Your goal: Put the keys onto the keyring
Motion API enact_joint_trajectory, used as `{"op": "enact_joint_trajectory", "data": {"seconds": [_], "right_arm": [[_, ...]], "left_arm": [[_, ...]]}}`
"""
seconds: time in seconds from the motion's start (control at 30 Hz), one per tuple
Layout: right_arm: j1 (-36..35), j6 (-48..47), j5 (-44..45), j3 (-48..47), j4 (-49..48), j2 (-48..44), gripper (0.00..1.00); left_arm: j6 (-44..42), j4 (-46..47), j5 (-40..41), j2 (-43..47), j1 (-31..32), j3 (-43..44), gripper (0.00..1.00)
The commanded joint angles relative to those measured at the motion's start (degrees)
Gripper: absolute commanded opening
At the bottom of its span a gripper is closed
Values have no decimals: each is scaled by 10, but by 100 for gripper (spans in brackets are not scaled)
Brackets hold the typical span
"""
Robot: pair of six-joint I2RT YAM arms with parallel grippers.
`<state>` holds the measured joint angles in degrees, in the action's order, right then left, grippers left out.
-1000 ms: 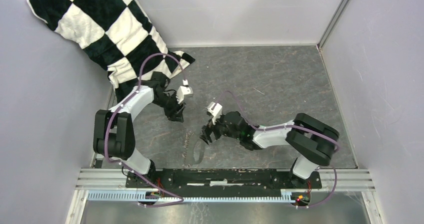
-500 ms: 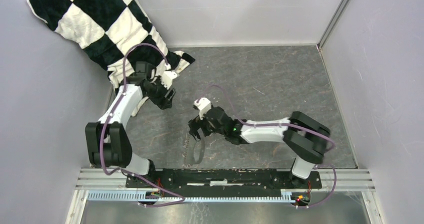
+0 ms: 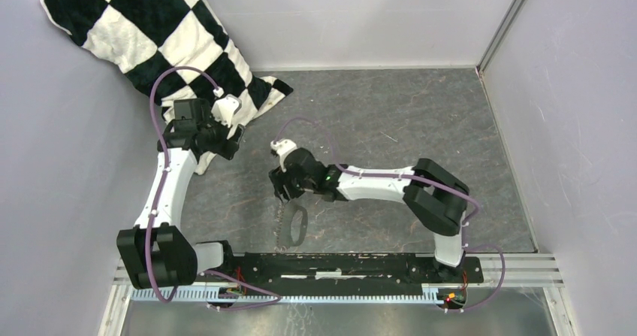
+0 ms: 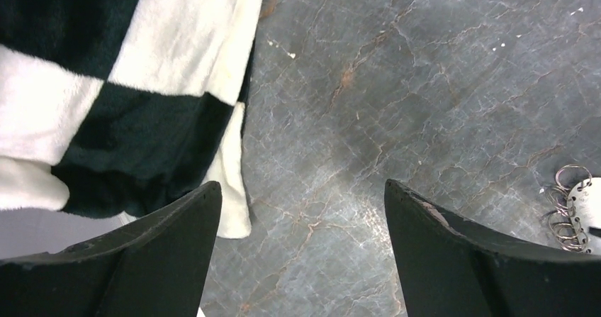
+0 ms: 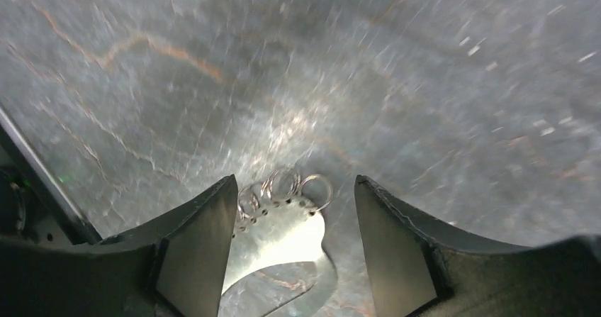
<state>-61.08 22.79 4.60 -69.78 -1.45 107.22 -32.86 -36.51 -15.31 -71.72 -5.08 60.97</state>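
Closing on the keyring [image 5: 283, 242], which lies on the table [image 3: 421, 125] between the spread jaws of the right gripper [image 5: 294, 184], is best done squarely across its rim, the left gripper [image 4: 300, 186] being likewise spread and empty near the chequered cloth [image 4: 106, 83]; no keys can be seen.

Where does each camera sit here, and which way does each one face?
Top external: above and behind the robot, looking down on the table; the left arm, right arm, checkered cloth and keyring show.
Left wrist: on the left gripper, facing down at the cloth's edge and table; its two fingers show.
Right wrist: on the right gripper, facing down at the keyring between its fingers.
Shared: all three show the keyring; top and left wrist share the cloth.
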Motion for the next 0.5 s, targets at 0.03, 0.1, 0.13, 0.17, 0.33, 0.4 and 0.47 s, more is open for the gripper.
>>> {"op": "enact_joint_trajectory", "data": {"seconds": [0.03,0.1,0.13,0.17,0.33,0.4,0.47], "right_arm": [[-16,43,-18,-33,86,44,60],[-17,54,-14,-29,90,46,60],[-17,58,-8,-29,95,47,60],[-17,61,-3,-31,100,48,60],[-14,73,-14,-27,95,53,61],[-10,83,-22,-25,85,55,61],[-7,88,-21,-26,80,55,61]], "left_arm": [[37,36,30,31,-1,-23,90],[34,36,32,30,-1,-30,89],[32,35,32,31,-1,-34,89],[31,36,28,32,-1,-38,88],[31,35,17,38,-1,-47,87],[31,36,15,36,-2,-50,87],[32,37,12,35,-1,-54,86]]}}
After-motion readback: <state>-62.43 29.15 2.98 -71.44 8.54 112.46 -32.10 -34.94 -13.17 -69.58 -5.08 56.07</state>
